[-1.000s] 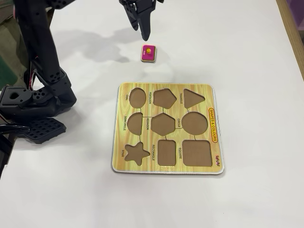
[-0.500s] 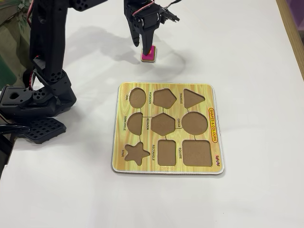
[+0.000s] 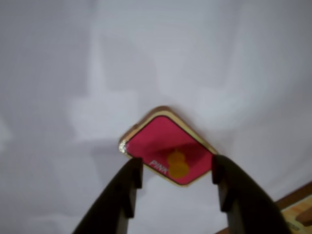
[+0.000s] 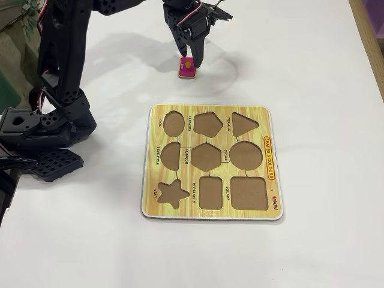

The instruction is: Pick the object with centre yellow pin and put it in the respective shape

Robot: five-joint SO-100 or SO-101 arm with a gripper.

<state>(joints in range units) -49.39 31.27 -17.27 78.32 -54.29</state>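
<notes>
Since half a second earlier, the arm had swung slightly right and lowered, so the gripper now straddled the pink piece instead of standing at its left edge. We saw the white tabletop bare all around the piece, with the shape board well apart below it in the fixed view and its rectangle cut-out unfilled. In the wrist view the jaws stood open, one finger either side of the piece, which lay flat, cornerwise, marked PINK, its yellow knob between them.
</notes>
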